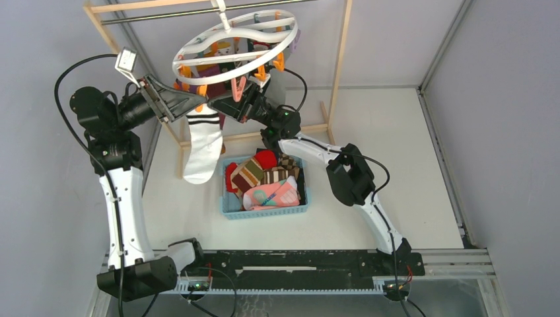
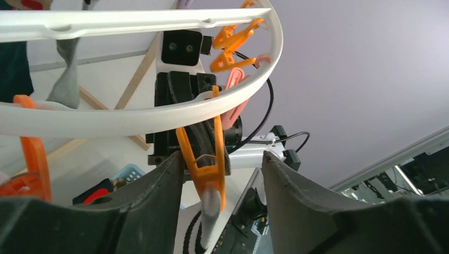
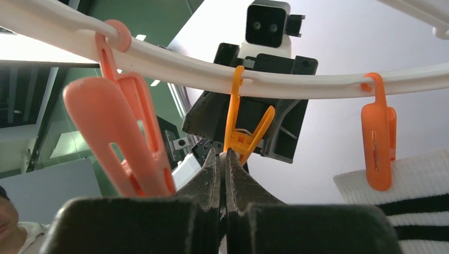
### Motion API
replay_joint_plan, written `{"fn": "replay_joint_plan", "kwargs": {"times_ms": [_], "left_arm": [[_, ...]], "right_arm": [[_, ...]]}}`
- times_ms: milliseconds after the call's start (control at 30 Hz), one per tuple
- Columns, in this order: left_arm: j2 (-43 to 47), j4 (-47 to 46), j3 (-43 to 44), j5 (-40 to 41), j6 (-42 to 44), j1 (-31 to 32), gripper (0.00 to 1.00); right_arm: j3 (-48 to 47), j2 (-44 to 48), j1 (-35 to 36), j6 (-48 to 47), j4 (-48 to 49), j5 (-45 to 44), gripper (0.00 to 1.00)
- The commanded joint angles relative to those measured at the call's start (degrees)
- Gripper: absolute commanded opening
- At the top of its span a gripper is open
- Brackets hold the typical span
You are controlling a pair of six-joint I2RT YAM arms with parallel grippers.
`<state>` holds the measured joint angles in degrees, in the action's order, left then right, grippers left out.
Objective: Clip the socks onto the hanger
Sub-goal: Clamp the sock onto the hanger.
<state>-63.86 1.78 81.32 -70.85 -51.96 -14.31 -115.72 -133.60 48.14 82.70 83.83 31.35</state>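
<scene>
The white ring hanger [image 1: 234, 46] hangs from the rack bar, with orange and pink clips under it. A white sock with black bands [image 1: 201, 148] hangs below its near-left rim. In the left wrist view an orange clip [image 2: 204, 159] bites the sock's top edge [image 2: 212, 206]. My left gripper [image 2: 221, 159] is open, with one finger on each side of that clip. My right gripper [image 3: 222, 153] is shut on a thin white strip of the sock just under the same clip [image 3: 241, 132]. Both grippers meet at the rim, left [image 1: 197, 100] and right [image 1: 224, 105].
A blue basket [image 1: 228, 208] with several mixed socks [image 1: 264, 175] stands on the table under the hanger. The light wooden rack frame [image 1: 340, 66] surrounds it. The white black-banded sock [image 3: 407, 206] hangs from an orange clip [image 3: 377, 137]. Other socks hang at the ring's far side.
</scene>
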Motion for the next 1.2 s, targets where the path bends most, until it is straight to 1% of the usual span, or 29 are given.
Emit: {"fn": "replay_joint_plan", "kwargs": {"times_ms": [0, 133, 167, 200, 233, 300, 467, 500, 633, 700, 767, 833, 900, 1000, 1167], "left_arm": [[1.7, -1.2, -1.1, -2.1, 0.3, 0.1, 0.65], [2.0, 0.1, -1.0, -2.5, 0.9, -0.2, 0.82], [2.2, 0.9, -1.0, -2.6, 1.5, -0.3, 0.91], [2.4, 2.1, -0.9, -2.7, 2.3, -0.5, 0.98], [2.7, 3.4, -1.0, -2.8, 3.3, -0.9, 1.0], [3.2, 7.3, -1.4, -3.0, 6.8, -1.8, 1.0], [4.7, 18.8, -3.7, -3.7, 18.1, -5.1, 1.0], [5.0, 20.9, -4.3, -3.7, 20.5, -5.8, 1.0], [5.3, 31.1, -5.2, -2.6, 30.8, -7.2, 1.0], [5.1, 34.8, -4.7, -1.1, 35.5, -7.3, 1.0], [5.2, 35.4, -4.6, -0.4, 36.7, -7.1, 1.0], [5.2, 35.8, -4.6, 0.3, 37.3, -7.2, 1.0], [5.2, 36.0, -4.9, 0.7, 37.9, -7.2, 0.99], [5.3, 36.1, -5.3, 1.2, 38.4, -7.2, 0.96], [5.5, 37.1, -4.6, 1.0, 38.8, -7.1, 0.89]], "right_arm": [[0.3, 2.1, 0.4, -1.9, 1.9, -1.3, 0.0], [2.5, 3.4, 0.3, -3.7, 0.9, -1.8, 0.0], [3.3, 3.8, 0.3, -4.2, 0.9, -2.0, 0.0], [4.1, 4.2, 0.1, -4.5, 0.8, -2.4, 0.0], [4.9, 4.6, 0.0, -4.7, 0.8, -2.6, 0.0], [6.0, 5.1, -0.2, -4.8, 0.9, -3.0, 0.0], [6.9, 6.2, -0.9, -4.6, 0.1, -2.7, 0.0], [6.9, 6.4, -1.0, -4.6, -0.2, -2.5, 0.03], [8.5, 7.9, -1.7, -5.7, -1.7, -2.1, 0.29], [10.1, 9.3, -2.1, -6.8, -2.4, -1.9, 0.46], [12.3, 11.1, -2.4, -8.4, -3.0, -1.6, 0.59], [15.6, 13.5, -2.9, -10.0, -3.6, -1.3, 0.69], [19.1, 15.7, -3.3, -12.1, -4.2, -1.0, 0.77], [25.2, 19.4, -3.6, -16.5, -5.2, -0.8, 0.88], [33.2, 24.7, -3.0, -26.0, -10.9, -0.8, 0.9]]}}
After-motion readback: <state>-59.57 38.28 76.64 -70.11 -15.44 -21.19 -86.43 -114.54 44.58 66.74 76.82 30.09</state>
